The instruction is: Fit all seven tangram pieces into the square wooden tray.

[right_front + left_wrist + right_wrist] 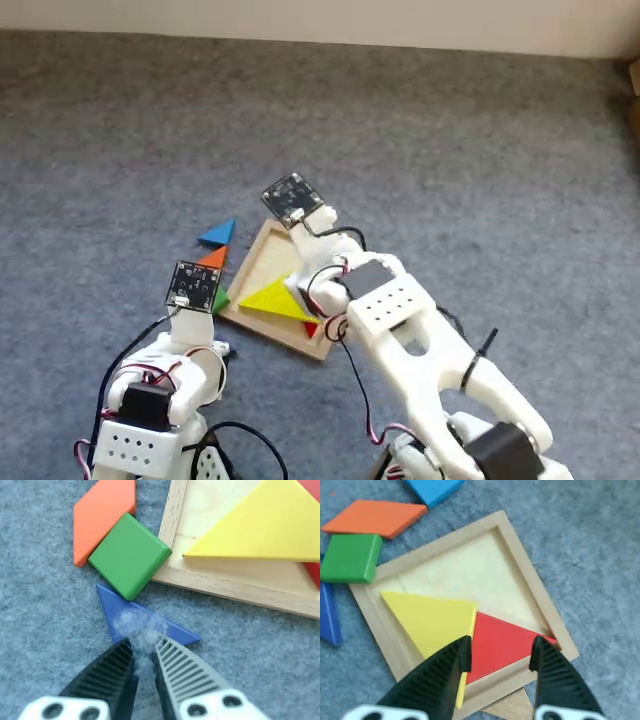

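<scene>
The left arm's black-and-grey ribbed claw (pixel 143 646) sits down on the carpet at the edge of a flat dark blue triangular piece (pixel 125 611), which lies outside the shallow square wooden tray (pixel 230 587) and touches a corner of the green square block (pixel 130 555). That contact is the likely trouble. A thin piece lying flat on soft pile gives little to grip, so it may slide or tip, shoving the green block and the orange parallelogram (pixel 102 515) beside it. In the tray, the large yellow triangle (pixel 435 620) lies against the red triangle (pixel 500 640), and one yellow tip seems to ride over the rim, so a nudge could lift it out. The left claw's jaws are drawn almost together, a slit between them. Whether they pinch the blue piece I cannot tell. The right claw (pixel 501 654) is spread wide over the red triangle, holding nothing.
</scene>
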Tool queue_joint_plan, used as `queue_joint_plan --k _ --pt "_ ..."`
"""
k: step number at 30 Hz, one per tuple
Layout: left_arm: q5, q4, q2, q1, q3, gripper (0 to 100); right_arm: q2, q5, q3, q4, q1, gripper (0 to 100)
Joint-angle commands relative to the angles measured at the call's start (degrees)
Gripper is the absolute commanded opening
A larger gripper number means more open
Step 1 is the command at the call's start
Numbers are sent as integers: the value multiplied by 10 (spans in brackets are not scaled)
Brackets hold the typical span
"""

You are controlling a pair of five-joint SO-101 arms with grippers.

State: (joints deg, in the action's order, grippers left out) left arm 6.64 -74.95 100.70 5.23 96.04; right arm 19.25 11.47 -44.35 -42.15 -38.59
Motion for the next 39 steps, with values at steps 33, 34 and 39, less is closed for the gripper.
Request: queue_joint_plan --k 33,34,39 --pt "6 -3 22 0 12 17 -150 -33 32 2 20 5" --pt "6 -3 22 0 12 17 -151 -33 41 -17 21 5" --pt "6 -3 22 0 12 17 -154 28 65 -69 22 5"
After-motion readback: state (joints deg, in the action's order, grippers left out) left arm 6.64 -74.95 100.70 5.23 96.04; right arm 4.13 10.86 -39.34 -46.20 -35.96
